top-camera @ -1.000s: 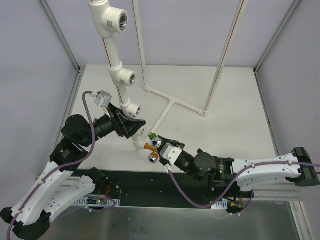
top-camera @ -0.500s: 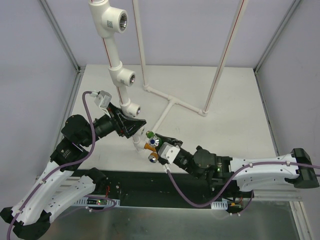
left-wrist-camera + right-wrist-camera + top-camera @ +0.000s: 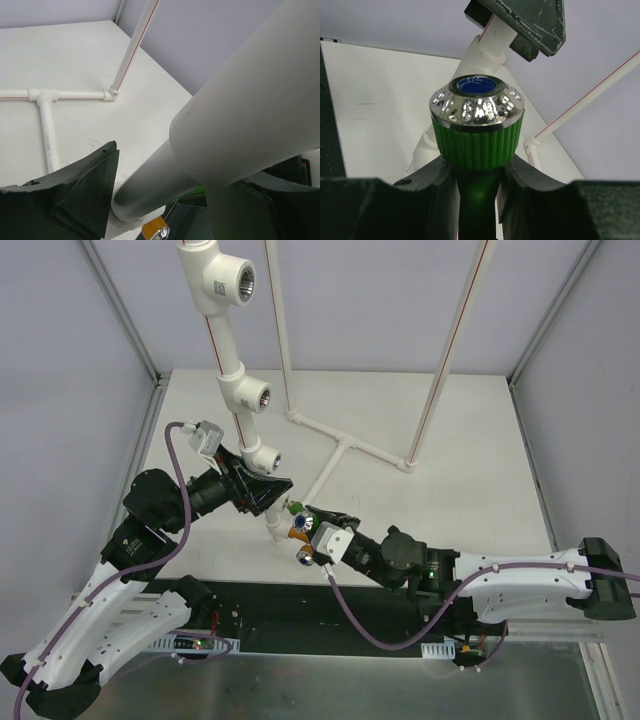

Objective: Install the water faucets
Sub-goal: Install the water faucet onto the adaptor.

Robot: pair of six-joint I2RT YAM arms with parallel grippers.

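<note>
My right gripper (image 3: pixel 303 519) is shut on the green water faucet (image 3: pixel 294 508). In the right wrist view the faucet's ribbed green collar (image 3: pixel 477 145) and dimpled silver end (image 3: pixel 477 106) with a blue centre stand just above the gripper (image 3: pixel 476 172). The orange water faucet (image 3: pixel 298 531) sits on the white pipe's lower end right beside it, silver end toward the near edge, and shows low in the left wrist view (image 3: pixel 155 230). My left gripper (image 3: pixel 265 495) is open around the upright white pipe (image 3: pixel 243 430), below its lowest tee fitting (image 3: pixel 263 457). That pipe (image 3: pixel 210 145) fills the left wrist view between the fingers (image 3: pixel 85 195).
Two more tee fittings (image 3: pixel 258 393) (image 3: pixel 243 280) sit higher on the same pipe. A flat pipe frame with a T joint (image 3: pixel 345 443) lies on the white table, with thin uprights (image 3: pixel 440 370) (image 3: pixel 280 330). Grey walls enclose both sides.
My right arm has shifted a little left toward the pipe's foot, carrying the green faucet. The left arm and the pipe have stayed still.
</note>
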